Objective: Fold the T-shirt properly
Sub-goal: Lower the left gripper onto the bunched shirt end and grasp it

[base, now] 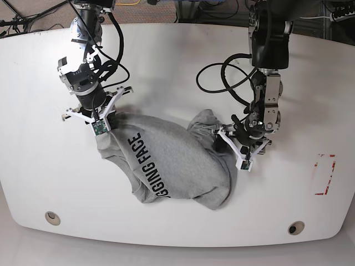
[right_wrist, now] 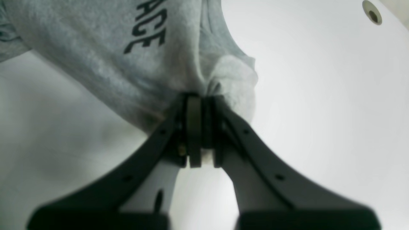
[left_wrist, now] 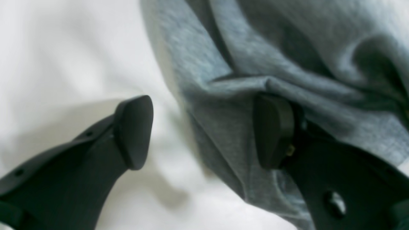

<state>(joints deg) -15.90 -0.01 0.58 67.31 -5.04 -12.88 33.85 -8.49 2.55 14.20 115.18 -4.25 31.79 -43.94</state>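
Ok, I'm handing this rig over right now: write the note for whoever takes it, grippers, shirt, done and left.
Right gripper: shut on a bunched edge of the light heather-grey cotton T-shirt with black block lettering.
Left gripper: open, one finger over the shirt's far edge, the other over bare white table; nothing held.
Shirt: crumpled mid-table, lettering up.
Done: one side gripped.
Left: close the left gripper on cloth, spread the shirt flat, then fold.

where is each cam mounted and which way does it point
Left wrist: on the left arm, looks along its open gripper at the T-shirt edge.
Right wrist: on the right arm, looks along its gripper, shut on bunched T-shirt.
Base: overhead, looks down at the table and both arms.
All three show the T-shirt.
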